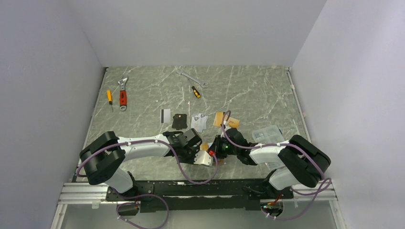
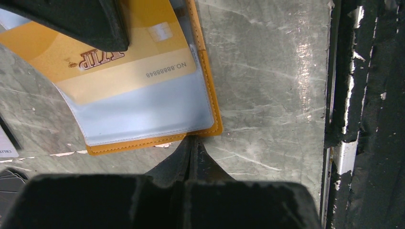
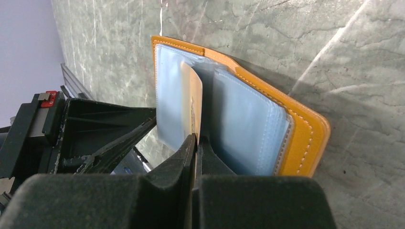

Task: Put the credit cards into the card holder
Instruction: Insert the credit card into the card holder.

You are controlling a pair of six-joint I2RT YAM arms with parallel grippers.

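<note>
The orange card holder lies open on the marbled table, clear pockets up; from above only a sliver shows between the two wrists. An orange-tan credit card marked VIP sits partly inside a clear pocket. My right gripper is shut on that card, which lies at a low slant over the holder. One right finger covers the card's top. My left gripper is shut, its tips touching the holder's near edge at a corner; no grip on it shows.
Further back lie a silver card with a black stripe, a dark flat piece, pale cards and another orange card. A clear plastic item sits right. Wrenches and screwdrivers lie far back. The black front rail runs close by.
</note>
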